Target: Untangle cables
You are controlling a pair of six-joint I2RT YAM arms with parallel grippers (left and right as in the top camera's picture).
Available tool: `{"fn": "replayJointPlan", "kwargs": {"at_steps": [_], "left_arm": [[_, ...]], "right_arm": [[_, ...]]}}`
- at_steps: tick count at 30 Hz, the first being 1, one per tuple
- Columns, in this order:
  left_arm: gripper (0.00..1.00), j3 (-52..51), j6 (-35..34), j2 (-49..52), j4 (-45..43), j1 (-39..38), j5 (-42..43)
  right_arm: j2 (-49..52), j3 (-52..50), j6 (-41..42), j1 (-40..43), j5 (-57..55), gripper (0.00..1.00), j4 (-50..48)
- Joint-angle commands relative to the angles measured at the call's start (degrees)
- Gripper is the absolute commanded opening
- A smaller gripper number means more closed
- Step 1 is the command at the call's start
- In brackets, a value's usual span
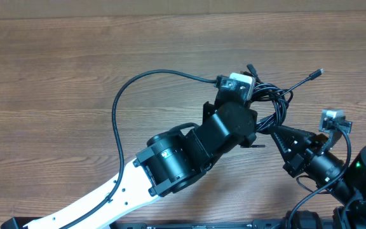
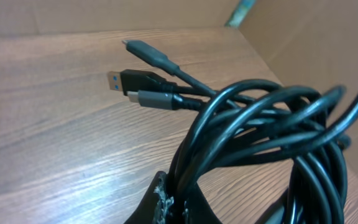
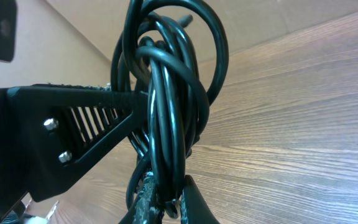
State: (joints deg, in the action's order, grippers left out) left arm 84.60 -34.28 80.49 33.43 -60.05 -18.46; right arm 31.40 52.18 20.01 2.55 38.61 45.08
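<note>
Cables (image 1: 273, 102) form one knotted bundle. Left fingers (image 2: 148, 208) are closed on its loops, and right fingers (image 3: 196, 208) are clamped on strands just beside them. Plugs (image 2: 148, 87) jut beyond the left fingers. No strand looks freed, so nearly all the untangling is left.

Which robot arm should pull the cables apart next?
Probably the right. The right pincer is shut on the cables at the bundle's edge nearest its own arm, so it can draw back that way. The left pincer is shut on them too and can anchor.
</note>
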Motion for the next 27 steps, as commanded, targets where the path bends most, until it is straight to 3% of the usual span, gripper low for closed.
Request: {"fn": "replayJointPlan", "kwargs": {"at_steps": [1,5,12,19,24,26,27], "left_arm": [[0.04,1.7,-10.4,-0.7,-1.2,-0.3,-5.0],[0.04,1.7,-16.2,-0.7,-1.4,-0.3,-6.0],[0.04,1.7,-17.7,-0.7,-3.7,-0.2,-7.8],[0.04,1.7,-25.7,-0.7,-3.8,1.6,-10.2],[0.04,1.7,-24.8,-0.7,-3.7,1.6,-10.2],[0.04,1.7,-21.0,-0.7,-3.7,1.6,-10.0],[0.04,1.7,-18.2,-0.7,-3.6,1.6,-10.1]], "right_arm": [[-0.2,1.2,-2.7,-0.3,4.5,0.04,1.2],[-0.2,1.2,-3.8,-0.3,4.6,0.04,3.1],[-0.2,1.2,-4.7,-0.3,4.9,0.04,5.1],[-0.2,1.2,-5.5,-0.3,5.6,0.04,7.1],[-0.2,1.1,-5.4,-0.3,4.0,0.04,7.3],[-0.2,1.1,-5.5,-0.3,3.3,0.33,7.3],[-0.2,1.1,-5.5,-0.3,3.3,0.66,7.2]]}}
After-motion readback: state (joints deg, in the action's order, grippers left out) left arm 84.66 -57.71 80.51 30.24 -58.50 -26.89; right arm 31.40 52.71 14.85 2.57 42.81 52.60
